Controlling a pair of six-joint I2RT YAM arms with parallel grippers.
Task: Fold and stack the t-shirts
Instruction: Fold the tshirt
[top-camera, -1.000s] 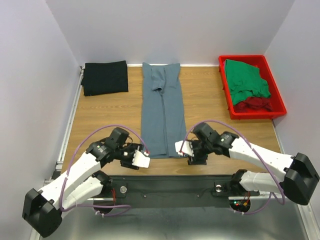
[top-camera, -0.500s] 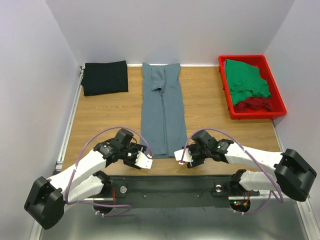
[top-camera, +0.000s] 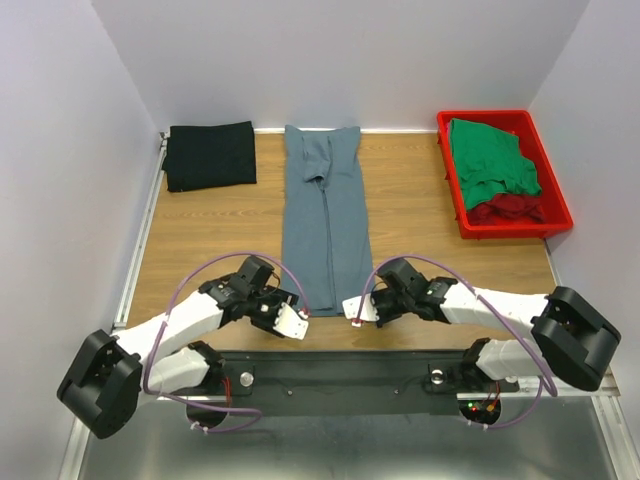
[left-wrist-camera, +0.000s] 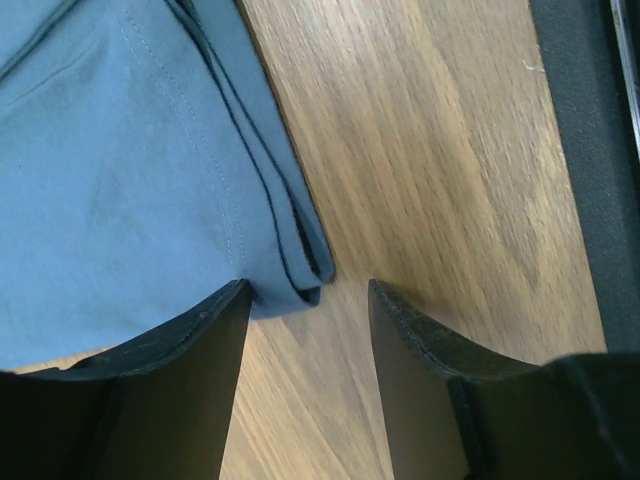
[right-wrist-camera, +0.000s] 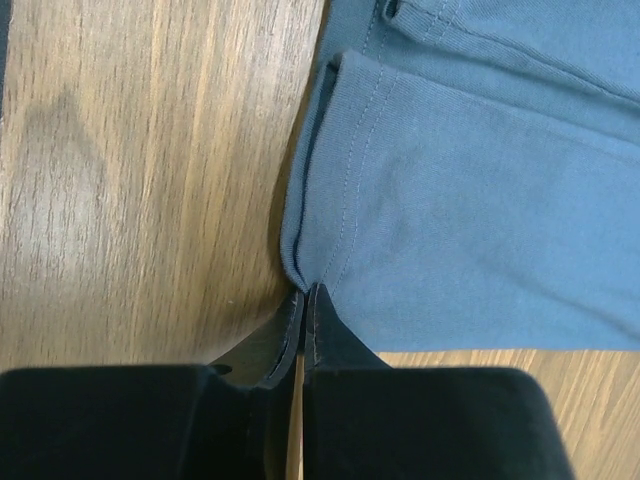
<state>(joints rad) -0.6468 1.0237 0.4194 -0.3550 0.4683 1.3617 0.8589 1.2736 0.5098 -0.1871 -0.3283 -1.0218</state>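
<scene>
Cloth lies straight ahead of both arms: the slate blue-grey t-shirt (top-camera: 325, 220) is folded into a long narrow strip in the middle of the bench (top-camera: 220, 230). Its long axis runs from 12 o'clock at the back wall to 6 o'clock, and its hem end is nearest the arm bases. The left gripper (top-camera: 301, 316) sits at the hem's 7 o'clock corner with its jaws apart; in the left wrist view the layered corner lies between them, not yet pinched. The right gripper (top-camera: 353, 311) is at the 5 o'clock corner, closed, and the cloth puckers into its tips, so it appears to be nipping that corner. Each arm is near its own corner, so neither has to cross over. Carrying the hem toward 12 o'clock looks unobstructed, with bare wood on both sides of the strip. The folded black t-shirt (top-camera: 210, 155) lies well apart at 10 o'clock. The red tray (top-camera: 560, 215), holding the green t-shirt (top-camera: 490, 160) over the dark red t-shirt (top-camera: 510, 207), stands well apart at 2 o'clock.
</scene>
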